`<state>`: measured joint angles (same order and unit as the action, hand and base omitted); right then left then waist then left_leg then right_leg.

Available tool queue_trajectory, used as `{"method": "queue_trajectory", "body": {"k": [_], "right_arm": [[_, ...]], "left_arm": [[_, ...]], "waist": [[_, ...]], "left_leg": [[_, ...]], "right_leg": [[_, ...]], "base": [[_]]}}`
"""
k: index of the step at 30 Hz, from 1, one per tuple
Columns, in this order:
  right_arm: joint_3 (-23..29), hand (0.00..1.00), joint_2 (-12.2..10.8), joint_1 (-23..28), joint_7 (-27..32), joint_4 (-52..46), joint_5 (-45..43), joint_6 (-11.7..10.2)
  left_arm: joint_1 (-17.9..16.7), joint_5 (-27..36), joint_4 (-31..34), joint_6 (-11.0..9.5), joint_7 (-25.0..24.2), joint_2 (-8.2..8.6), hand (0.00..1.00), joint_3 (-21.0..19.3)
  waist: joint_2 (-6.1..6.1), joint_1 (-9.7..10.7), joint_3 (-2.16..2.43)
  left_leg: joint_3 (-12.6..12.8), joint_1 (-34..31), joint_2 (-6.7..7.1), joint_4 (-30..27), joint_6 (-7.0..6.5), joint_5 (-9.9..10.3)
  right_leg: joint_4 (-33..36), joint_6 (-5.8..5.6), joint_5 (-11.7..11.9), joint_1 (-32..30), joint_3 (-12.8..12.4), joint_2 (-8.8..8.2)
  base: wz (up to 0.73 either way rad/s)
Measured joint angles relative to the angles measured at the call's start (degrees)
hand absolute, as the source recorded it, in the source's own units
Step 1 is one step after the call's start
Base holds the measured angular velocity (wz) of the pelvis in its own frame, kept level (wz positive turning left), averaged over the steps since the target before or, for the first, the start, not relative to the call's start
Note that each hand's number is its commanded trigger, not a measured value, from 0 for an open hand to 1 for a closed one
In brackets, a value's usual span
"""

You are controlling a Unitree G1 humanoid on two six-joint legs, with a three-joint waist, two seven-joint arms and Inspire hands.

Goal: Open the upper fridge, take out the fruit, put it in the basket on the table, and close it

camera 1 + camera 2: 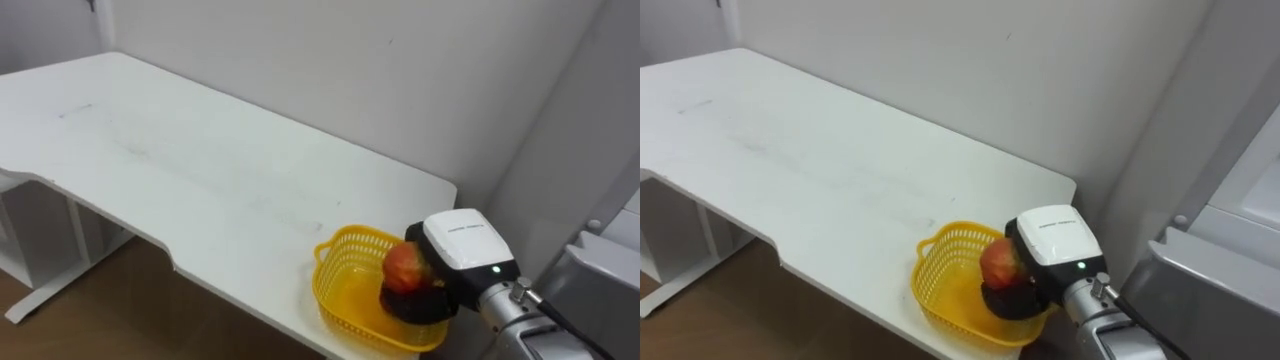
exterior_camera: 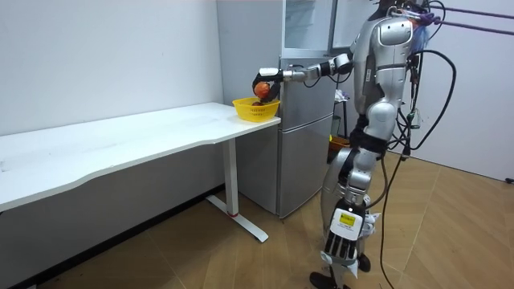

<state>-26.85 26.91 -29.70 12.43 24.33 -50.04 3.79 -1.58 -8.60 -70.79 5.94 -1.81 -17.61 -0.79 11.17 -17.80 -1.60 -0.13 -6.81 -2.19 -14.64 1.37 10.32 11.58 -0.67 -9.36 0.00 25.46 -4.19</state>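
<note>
A red apple [image 1: 403, 268] is held in my right hand [image 1: 460, 250], whose dark fingers curl round it from below. The hand hovers over the right side of a yellow mesh basket [image 1: 345, 275], with the apple at about rim height or just inside. The basket stands at the near right end of a white table [image 1: 200, 170]. In the room view I stand beside the grey fridge [image 2: 305, 136], right arm stretched out over the basket [image 2: 255, 108] with the apple [image 2: 261, 87] in the hand [image 2: 269, 75].
The fridge lies close to my arm on the right. A white wall runs behind the table. The table's long surface stretches away to the left, with wooden floor beneath its front edge.
</note>
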Motion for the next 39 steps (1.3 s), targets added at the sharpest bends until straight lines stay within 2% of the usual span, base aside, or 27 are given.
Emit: {"method": "queue_trajectory", "body": {"k": [12, 29, 39], "right_arm": [[0.00, 0.00, 0.00, 0.00, -0.10, -0.13, 2.66, 0.03], [0.00, 0.00, 0.00, 0.00, -0.14, -0.12, 3.60, 0.06], [0.01, 0.00, 0.00, -0.01, -0.14, -0.25, 5.03, -0.01]], "left_arm": [[-0.04, 0.00, 0.16, 0.03, 1.22, 0.00, 0.00, 0.50], [-0.09, 0.00, 0.17, 0.03, 1.48, 0.02, 0.00, 0.52], [-0.13, 0.08, 0.13, 0.03, 1.98, 0.28, 0.00, 1.64]], "waist": [[-0.94, 0.00, 0.59], [-0.90, 0.07, 0.65], [-1.13, 0.19, 0.48]], "left_leg": [[0.02, 0.15, 0.00, -0.03, 0.00, -0.02], [0.05, 0.38, 0.00, -0.07, 0.02, -0.04], [0.12, 0.35, 0.00, -0.15, 0.01, -0.04]], "right_leg": [[0.05, 0.00, 0.00, 0.04, -0.01, -0.01], [0.11, 0.00, 0.00, 0.25, -0.09, -0.02], [0.12, 0.00, 0.00, 0.26, -0.17, -0.06]], "base": [[0.00], [0.00], [0.00]]}}
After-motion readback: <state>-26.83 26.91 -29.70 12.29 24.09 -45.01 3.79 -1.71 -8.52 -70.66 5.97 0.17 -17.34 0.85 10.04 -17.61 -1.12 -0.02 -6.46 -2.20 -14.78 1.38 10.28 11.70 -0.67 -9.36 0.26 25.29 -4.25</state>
